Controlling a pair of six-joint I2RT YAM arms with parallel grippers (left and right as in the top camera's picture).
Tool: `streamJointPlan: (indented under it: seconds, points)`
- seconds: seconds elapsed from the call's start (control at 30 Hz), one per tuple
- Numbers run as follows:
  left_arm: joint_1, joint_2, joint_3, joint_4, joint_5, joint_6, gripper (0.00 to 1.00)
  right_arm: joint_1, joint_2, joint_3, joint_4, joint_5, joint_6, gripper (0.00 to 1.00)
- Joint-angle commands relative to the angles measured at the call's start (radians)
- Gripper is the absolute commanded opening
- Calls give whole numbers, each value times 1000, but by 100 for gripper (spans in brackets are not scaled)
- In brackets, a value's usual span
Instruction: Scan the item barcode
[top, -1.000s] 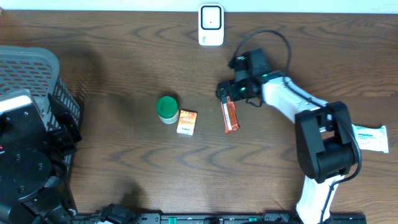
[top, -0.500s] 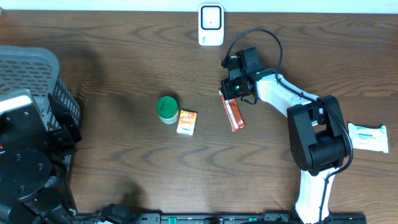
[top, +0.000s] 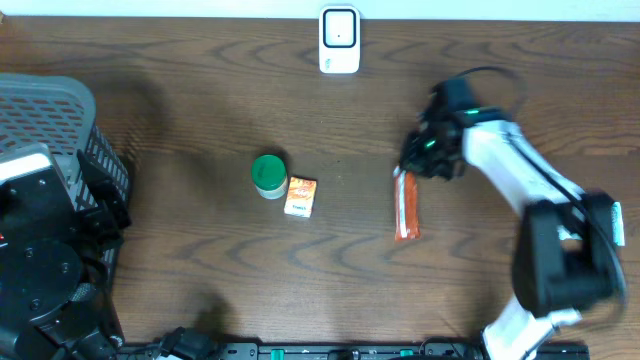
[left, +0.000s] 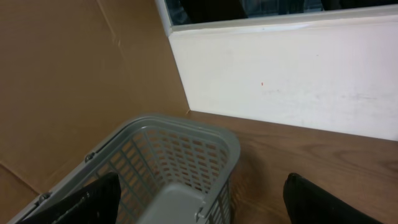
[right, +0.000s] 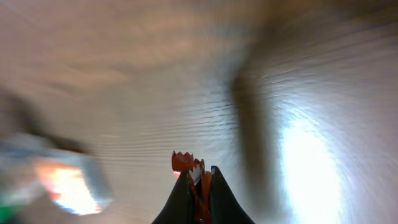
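A long red snack packet (top: 406, 208) hangs lengthwise from my right gripper (top: 412, 165), right of the table's middle. In the right wrist view the right gripper (right: 200, 174) is shut on the packet's crimped red end (right: 185, 163), and the background is motion-blurred. No barcode shows on it. A white scanner (top: 340, 40) stands at the back edge, well to the left of the packet and farther back. My left gripper (left: 202, 180) is open and holds nothing, hovering over a grey basket (left: 186, 134).
A green-lidded jar (top: 268, 175) and a small orange box (top: 300, 196) sit side by side near the middle. The grey basket (top: 60, 100) fills the left side under the left arm. A white pouch (top: 612, 222) lies at the right edge.
The right gripper shut on the red packet's end, then swung right and toward the front with it. The left arm has stayed still.
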Motion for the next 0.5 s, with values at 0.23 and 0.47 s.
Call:
streamJointPlan:
  seconds: [0.23,0.47]
  points:
    - [3,2,-4,0,-9,-2,84,-105,-404,15,-74,-112,379,1]
    - [3,2,-4,0,-9,-2,84,-103,-518,15,-87,-293,180,1]
